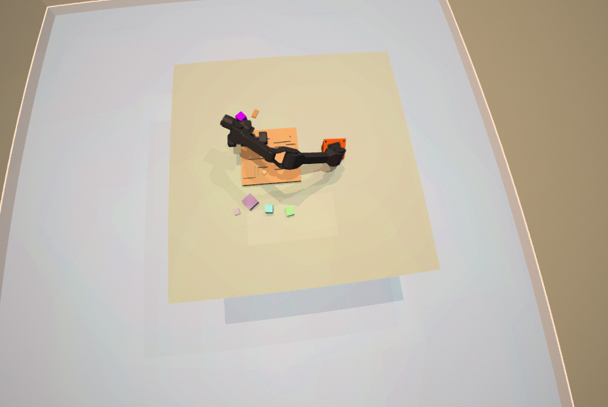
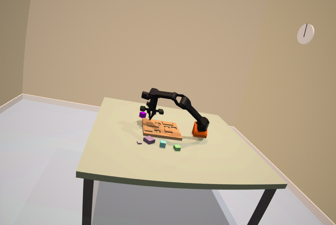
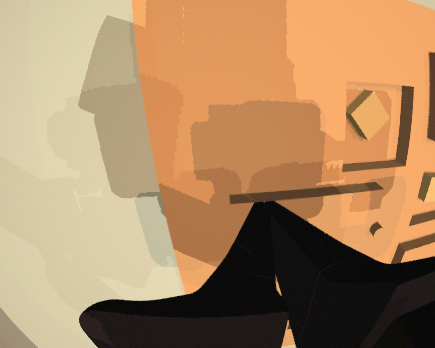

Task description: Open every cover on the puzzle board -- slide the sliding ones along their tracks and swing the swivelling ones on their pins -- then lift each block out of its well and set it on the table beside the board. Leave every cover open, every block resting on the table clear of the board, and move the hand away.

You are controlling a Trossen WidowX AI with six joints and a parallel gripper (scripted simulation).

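The orange puzzle board [image 1: 289,177] [image 2: 173,136] [image 3: 330,45] lies flat on the table. My gripper [image 2: 150,119] [image 3: 263,211] is shut and empty, its tips low over the board's left part, beside the long dark edge of a raised cover [image 3: 342,212]. In the wrist view a tan block [image 3: 372,115] sits in an uncovered well, and another tan block [image 3: 433,188] sits in a smaller well at the right. In the top view the arm hides the middle of the board and the fingertips. I cannot tell how every cover stands.
Beside the board lie a mauve block [image 1: 250,201] [image 2: 149,139], a small pink piece [image 1: 236,211] [image 2: 139,142], a cyan block [image 1: 269,208] [image 2: 162,143] and a green block [image 1: 289,211] [image 2: 177,147]. Behind it are a purple block [image 1: 240,116] [image 2: 142,114] and an orange piece [image 1: 255,113].
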